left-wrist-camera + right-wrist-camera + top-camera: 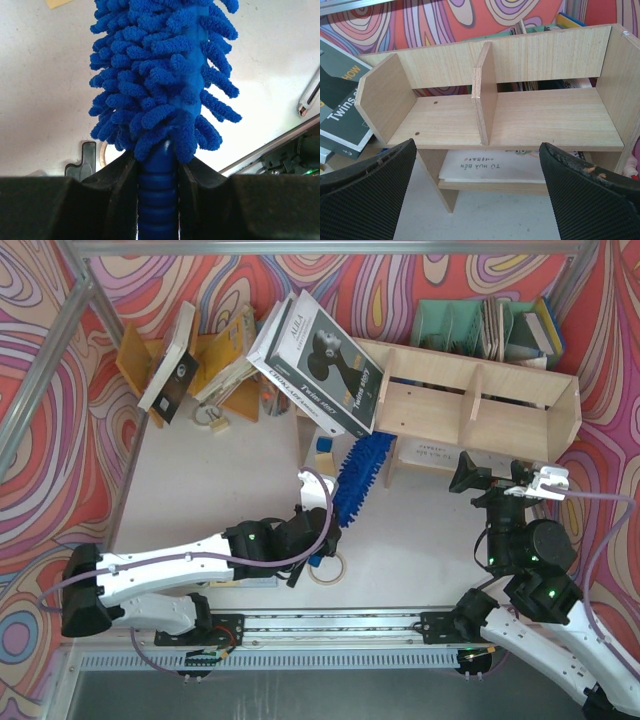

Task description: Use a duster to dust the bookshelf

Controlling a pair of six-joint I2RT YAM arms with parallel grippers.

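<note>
Holding: left claw (158, 175) clamped on the duster (160, 75) by its ribbed handle, mid table (200, 480).
Duster feel: probably light, head floppy; grip the handle only.
Bookshelf (545, 120): far right, stiff plywood.
Right claw (476, 150): jaws apart, empty, facing it.

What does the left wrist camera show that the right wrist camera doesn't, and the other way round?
Only the left wrist view: the bright blue fluffy duster, its ribbed dark blue handle clamped between the black fingers of the left gripper.
Only the right wrist view: the pale plywood bookshelf with its upright divider, what looks like a white printed book lying on the lower tier, and the right gripper, jaws wide open and holding nothing.
Both: the white tabletop.
</note>
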